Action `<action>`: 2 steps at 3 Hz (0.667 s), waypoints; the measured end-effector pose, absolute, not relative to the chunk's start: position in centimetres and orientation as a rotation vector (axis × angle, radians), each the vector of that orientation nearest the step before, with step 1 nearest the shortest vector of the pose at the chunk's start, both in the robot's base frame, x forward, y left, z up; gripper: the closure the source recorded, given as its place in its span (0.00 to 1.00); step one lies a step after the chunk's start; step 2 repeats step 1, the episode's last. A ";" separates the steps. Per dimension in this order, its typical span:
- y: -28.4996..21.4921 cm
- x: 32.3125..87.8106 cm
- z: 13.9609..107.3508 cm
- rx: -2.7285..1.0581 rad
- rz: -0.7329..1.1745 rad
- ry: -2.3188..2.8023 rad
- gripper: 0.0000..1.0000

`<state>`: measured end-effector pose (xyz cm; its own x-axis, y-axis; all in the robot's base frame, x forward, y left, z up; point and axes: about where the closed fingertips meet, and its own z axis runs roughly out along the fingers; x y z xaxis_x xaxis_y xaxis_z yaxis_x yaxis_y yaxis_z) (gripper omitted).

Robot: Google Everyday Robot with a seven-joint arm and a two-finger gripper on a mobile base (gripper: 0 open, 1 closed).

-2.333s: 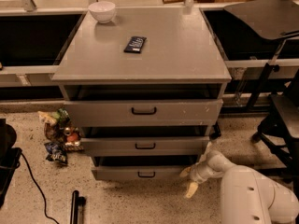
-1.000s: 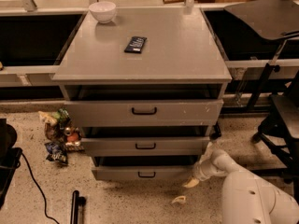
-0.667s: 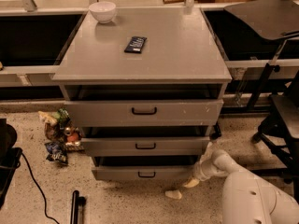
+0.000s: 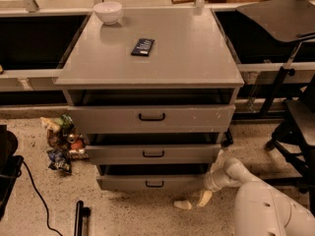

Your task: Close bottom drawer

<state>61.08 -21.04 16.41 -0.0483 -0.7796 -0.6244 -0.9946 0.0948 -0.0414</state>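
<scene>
The grey cabinet has three drawers, all pulled out a little. The bottom drawer has a plain grey front and a small black loop handle; it sticks out slightly, with a dark gap above it. My gripper is low, just above the floor, in front of and slightly below the drawer's right end. Its pale fingers are spread apart and hold nothing. My white arm comes in from the lower right.
A white bowl and a black packet lie on the cabinet top. Snack packets litter the floor at the left. A black cable and a black bar lie at the lower left. A chair stands at the right.
My gripper's fingers are still spread apart, one reaching left along the floor in front of the bottom drawer. The wrist has shifted slightly. The drawers look unchanged.
</scene>
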 end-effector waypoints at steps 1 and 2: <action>-21.0 61.1 16.4 -1.734 0.565 1.880 0.00; -21.0 61.1 16.4 -1.734 0.565 1.880 0.00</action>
